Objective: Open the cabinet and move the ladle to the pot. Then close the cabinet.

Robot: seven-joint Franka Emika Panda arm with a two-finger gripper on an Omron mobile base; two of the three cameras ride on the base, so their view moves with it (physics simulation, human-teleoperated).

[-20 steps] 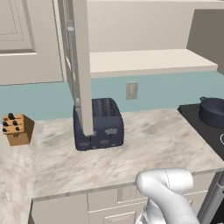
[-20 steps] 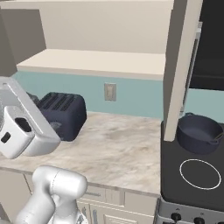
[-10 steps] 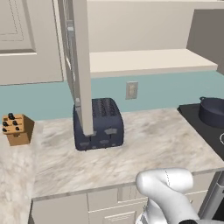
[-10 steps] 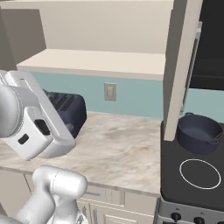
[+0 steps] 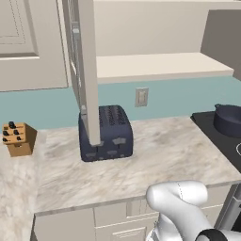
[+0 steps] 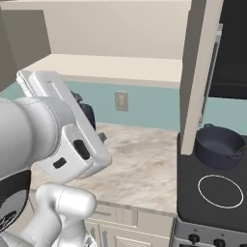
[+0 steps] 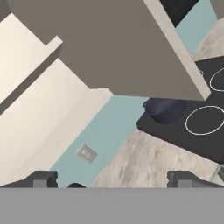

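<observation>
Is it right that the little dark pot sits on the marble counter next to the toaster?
Not quite. The pot sits on the black stovetop, not on the marble counter, and the toaster is across the counter, apart from it. The right base view shows this.

The white arm (image 6: pixel 58 140) rises from its rounded base joint (image 5: pixel 176 200) and folds up close to the camera on the robot's right side, its thick upper link and blocky wrist housing tilted at an angle. In the hand view the gripper (image 7: pixel 112 179) is rolled sideways, its two dark fingertips (image 7: pixel 41 178) standing wide apart with nothing between them.
</observation>
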